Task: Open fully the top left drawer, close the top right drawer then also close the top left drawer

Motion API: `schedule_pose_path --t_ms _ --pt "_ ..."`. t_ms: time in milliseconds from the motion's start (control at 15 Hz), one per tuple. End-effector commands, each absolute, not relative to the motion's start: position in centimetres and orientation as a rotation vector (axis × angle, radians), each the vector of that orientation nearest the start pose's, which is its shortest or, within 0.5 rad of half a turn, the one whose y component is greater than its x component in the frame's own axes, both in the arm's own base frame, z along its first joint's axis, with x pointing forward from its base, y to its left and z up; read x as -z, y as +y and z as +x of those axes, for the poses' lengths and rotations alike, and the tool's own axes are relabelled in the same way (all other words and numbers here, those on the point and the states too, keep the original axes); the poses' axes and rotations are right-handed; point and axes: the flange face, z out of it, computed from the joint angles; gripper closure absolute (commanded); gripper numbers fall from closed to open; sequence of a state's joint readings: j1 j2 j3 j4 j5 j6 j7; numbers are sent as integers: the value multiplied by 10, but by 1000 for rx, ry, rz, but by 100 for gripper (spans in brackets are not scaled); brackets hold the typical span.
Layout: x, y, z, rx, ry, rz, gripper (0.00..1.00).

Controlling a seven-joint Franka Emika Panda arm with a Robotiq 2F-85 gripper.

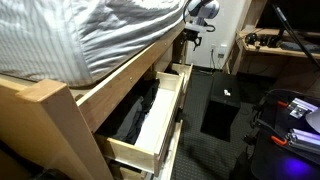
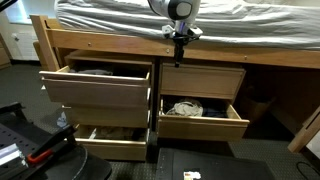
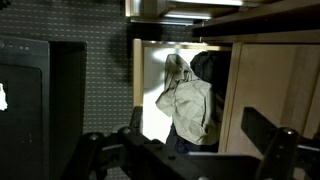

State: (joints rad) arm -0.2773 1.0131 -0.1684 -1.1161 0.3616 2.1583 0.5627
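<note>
The gripper (image 2: 180, 47) hangs at the bed rail (image 2: 100, 43), just above the left end of the top right drawer (image 2: 203, 80). That drawer's plain front looks flush with the bed, so I judge it shut or all but shut. In the wrist view the fingers (image 3: 105, 155) stand apart with nothing between them, over the beige fabric (image 3: 190, 100) in the lower right drawer (image 2: 205, 122).

The top left drawer (image 2: 95, 88) stands pulled well out, with black clothing (image 1: 135, 115) inside. The step left is likely to push the lower right drawer home. Set the fingers against the middle of its flat front and press squarely toward the bed so it does not bind. Keep clear of the lower left drawer (image 2: 110, 148), which juts out nearer.

Striped bedding (image 1: 90, 35) lies on the pale-wood bed, and the floor (image 2: 225, 165) is dark.
</note>
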Motion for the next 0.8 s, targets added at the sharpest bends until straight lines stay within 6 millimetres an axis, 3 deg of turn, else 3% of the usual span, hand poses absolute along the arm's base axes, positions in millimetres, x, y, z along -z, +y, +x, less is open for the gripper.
schedule_pose_path --t_ms 0,333,733 --pt "-210 -288 695 17 1498 -2573 0" --pt "-207 -290 650 -98 1378 -2631 0" --pt "-185 -274 619 -272 1261 -2686 0"
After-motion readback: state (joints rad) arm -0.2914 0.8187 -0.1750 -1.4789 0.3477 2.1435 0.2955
